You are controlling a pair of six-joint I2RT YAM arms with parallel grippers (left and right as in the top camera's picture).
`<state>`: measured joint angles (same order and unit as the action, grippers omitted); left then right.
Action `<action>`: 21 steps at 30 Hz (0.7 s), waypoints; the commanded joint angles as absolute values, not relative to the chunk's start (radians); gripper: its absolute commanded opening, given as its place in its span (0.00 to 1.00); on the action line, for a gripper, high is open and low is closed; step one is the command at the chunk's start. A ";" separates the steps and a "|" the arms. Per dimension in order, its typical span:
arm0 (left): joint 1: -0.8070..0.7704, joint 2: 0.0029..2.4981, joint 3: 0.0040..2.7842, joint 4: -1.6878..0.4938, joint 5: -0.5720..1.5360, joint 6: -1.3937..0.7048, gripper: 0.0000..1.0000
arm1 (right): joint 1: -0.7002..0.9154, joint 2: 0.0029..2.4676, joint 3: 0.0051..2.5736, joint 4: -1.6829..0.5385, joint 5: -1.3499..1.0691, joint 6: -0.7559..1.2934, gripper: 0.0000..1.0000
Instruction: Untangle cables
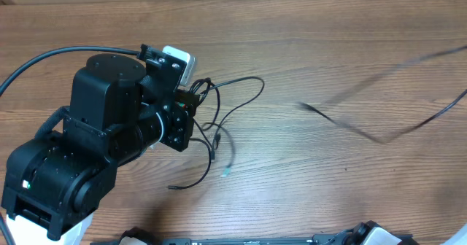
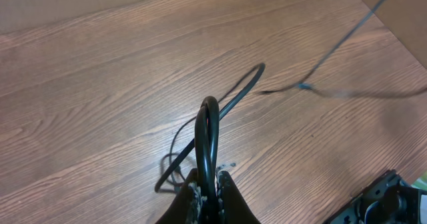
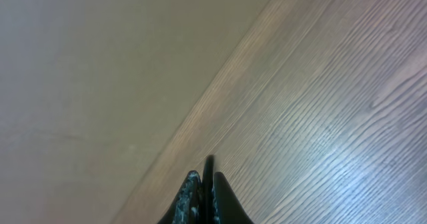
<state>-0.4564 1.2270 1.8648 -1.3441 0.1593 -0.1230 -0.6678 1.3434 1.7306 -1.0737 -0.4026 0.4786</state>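
Observation:
A tangle of thin black cables (image 1: 222,121) hangs above the wooden table, just right of my left arm. My left gripper (image 1: 195,98) sits at the tangle's upper left edge. In the left wrist view my left gripper (image 2: 207,189) is shut on a black cable loop (image 2: 208,134) that rises between the fingers. One cable (image 1: 365,132) stretches away to the right, lifted and blurred, and runs out of the overhead frame. It carries a small blue bit (image 2: 305,87). My right gripper (image 3: 205,183) is shut on a thin black cable end (image 3: 209,164); the overhead view does not show it.
A loose cable end with a teal tip (image 1: 225,173) hangs below the tangle. Black equipment (image 1: 255,240) lines the table's near edge. In the right wrist view a plain beige surface (image 3: 100,71) borders the table (image 3: 333,117).

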 commanded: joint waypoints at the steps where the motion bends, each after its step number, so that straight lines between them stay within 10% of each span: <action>1: -0.452 1.221 1.867 -1.341 0.146 -0.104 0.04 | -0.670 1.322 1.755 -1.069 -0.323 0.490 0.04; 21: -0.452 1.221 1.867 -1.381 0.150 -0.105 0.05 | -0.670 1.407 1.755 -0.865 -0.090 0.329 0.04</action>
<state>-0.4564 1.2270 1.8648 -1.3762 0.1593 -0.1211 -0.6678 1.3682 1.7325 -0.8940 -0.1421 0.4160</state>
